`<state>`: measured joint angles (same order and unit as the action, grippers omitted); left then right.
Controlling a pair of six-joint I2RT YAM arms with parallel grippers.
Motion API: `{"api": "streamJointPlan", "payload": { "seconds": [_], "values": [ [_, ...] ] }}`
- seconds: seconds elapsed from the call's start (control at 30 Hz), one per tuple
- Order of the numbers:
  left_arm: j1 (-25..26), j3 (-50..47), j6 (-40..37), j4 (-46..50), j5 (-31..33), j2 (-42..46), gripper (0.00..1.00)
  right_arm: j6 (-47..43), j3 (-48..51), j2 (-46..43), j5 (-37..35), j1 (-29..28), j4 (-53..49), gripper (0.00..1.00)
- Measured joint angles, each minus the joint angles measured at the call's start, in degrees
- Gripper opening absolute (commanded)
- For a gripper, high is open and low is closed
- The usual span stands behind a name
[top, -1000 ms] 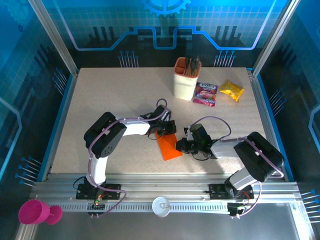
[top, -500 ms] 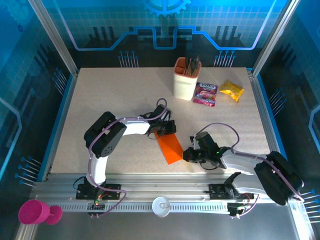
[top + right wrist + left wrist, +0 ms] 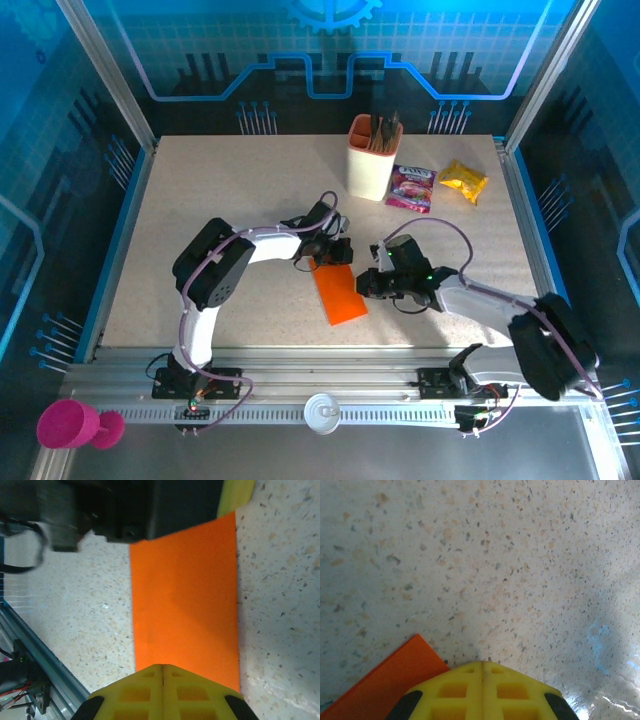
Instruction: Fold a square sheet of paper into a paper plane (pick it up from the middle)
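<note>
The square sheet of paper [image 3: 340, 293] lies flat on the table as a bright orange folded rectangle, long axis running towards the near edge. My left gripper [image 3: 326, 257] is shut at its far end; in the left wrist view the yellow fingertips [image 3: 482, 667] rest on bare table beside a corner of the paper [image 3: 380, 682]. My right gripper [image 3: 366, 285] is shut above the paper's right edge. In the right wrist view its closed tips [image 3: 163, 667] sit over the near edge of the paper [image 3: 185, 595], and the left gripper's dark body [image 3: 125, 505] covers the far end.
A peach cup [image 3: 372, 160] holding utensils stands at the back. A purple snack packet [image 3: 411, 187] and a yellow one [image 3: 463, 181] lie to its right. A pink cup [image 3: 68, 425] sits off the table at the near left. Blue rails edge the table.
My right gripper dropped towards the near edge, then came back up and left to above the paper's right edge, its arm stretching out. The left gripper and the paper barely moved.
</note>
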<state>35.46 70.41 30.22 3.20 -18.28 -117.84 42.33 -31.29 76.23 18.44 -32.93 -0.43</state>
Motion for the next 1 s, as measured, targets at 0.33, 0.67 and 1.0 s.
{"api": "streamJointPlan", "payload": {
  "seconds": [0.33, 0.67, 1.0],
  "values": [
    [-0.68, 1.66, -2.78, 1.55, -1.75, -0.90, 0.00, 0.02, 0.13, 11.04, 1.14, 0.11, 6.60, 0.00],
    [-3.43, -8.17, 5.88, -2.62, 1.11, 10.67, 0.39, 1.22, 3.08, 12.52, 1.73, 1.11, 13.27, 0.00],
    [-0.74, -25.38, 21.11, -5.11, 3.63, 23.96, 0.53, 2.56, 3.93, 13.25, 2.36, 1.22, 16.37, 0.00]
  ]
}}
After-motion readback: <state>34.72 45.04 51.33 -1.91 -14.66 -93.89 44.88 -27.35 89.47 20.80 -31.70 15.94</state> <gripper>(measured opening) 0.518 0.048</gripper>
